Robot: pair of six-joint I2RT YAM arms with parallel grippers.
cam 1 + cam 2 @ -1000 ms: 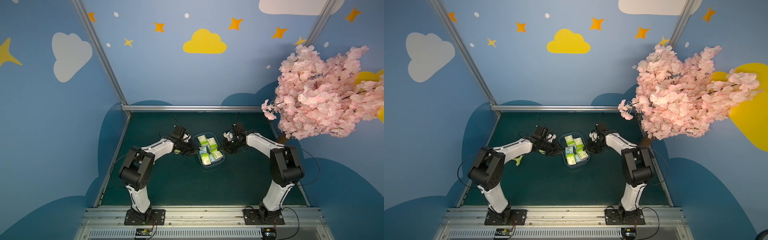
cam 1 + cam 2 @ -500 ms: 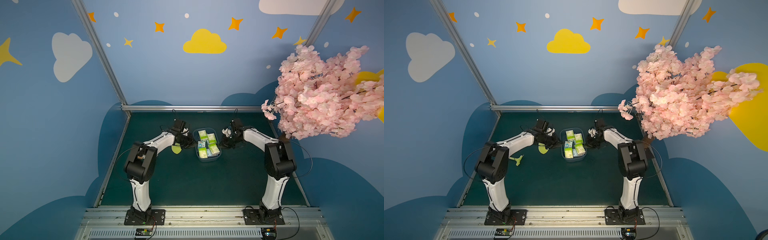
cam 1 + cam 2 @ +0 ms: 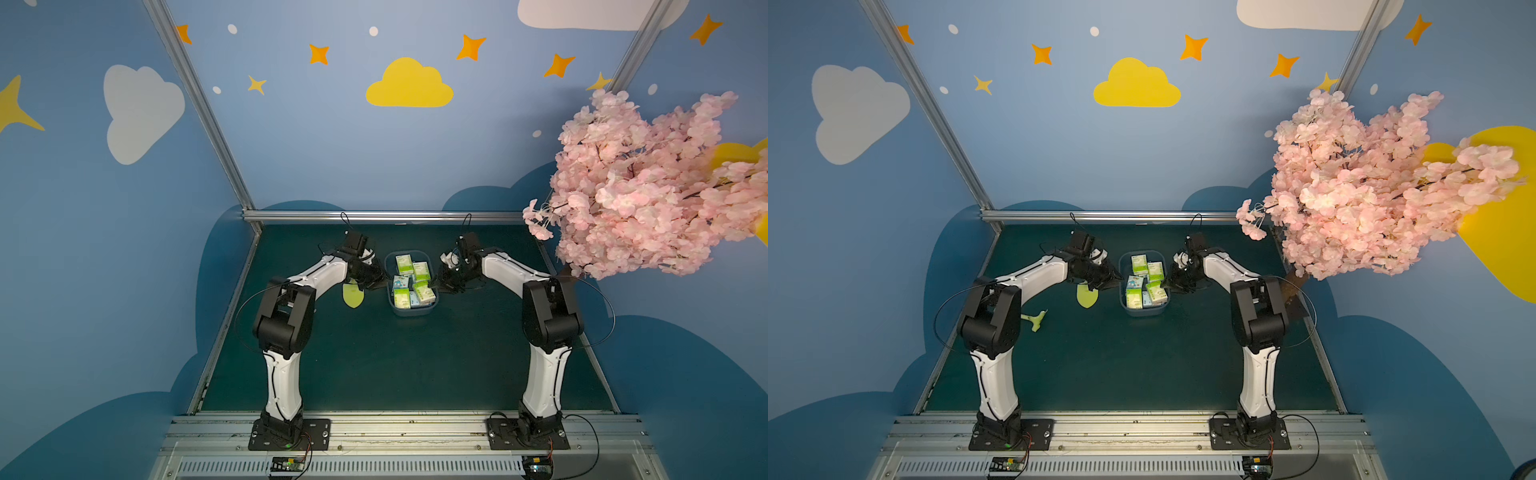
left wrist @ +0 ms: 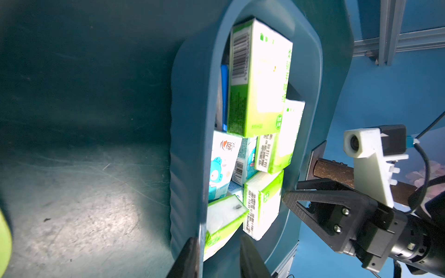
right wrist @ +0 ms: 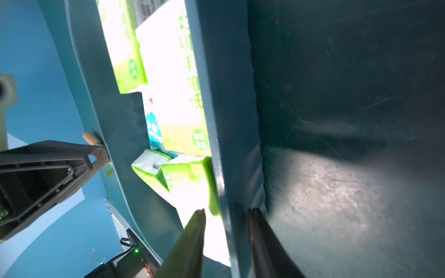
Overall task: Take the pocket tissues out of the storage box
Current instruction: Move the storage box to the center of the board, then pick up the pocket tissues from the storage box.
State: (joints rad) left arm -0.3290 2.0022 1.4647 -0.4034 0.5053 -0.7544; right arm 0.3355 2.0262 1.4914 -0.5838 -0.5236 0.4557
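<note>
The blue-grey storage box (image 3: 411, 311) (image 3: 1144, 311) stands mid-table with several pocket tissues (image 3: 404, 264) (image 3: 1139, 264) inside, lime-green and light-blue packs lying jumbled. My left gripper (image 3: 381, 283) (image 4: 220, 255) straddles the box's left wall (image 4: 187, 144), one finger outside against it. The other finger is inside, apart from the wall, with a green pack's (image 4: 224, 221) corner between them. My right gripper (image 3: 435, 285) (image 5: 226, 231) straddles the right wall (image 5: 228, 96) the same way, with a gap at the inner finger. Both are open and hold no pack.
A yellow-green trowel blade (image 3: 353, 295) (image 3: 1087, 296) lies just left of the box under my left arm. A small pale-green object (image 3: 1034, 319) lies further left. The pink blossom tree (image 3: 644, 187) overhangs the right edge, with its trunk (image 3: 1293, 282) behind my right arm.
The box has slid toward the back wall and straightened, both grippers moving with it at its sides. Both arms now reach further back.
</note>
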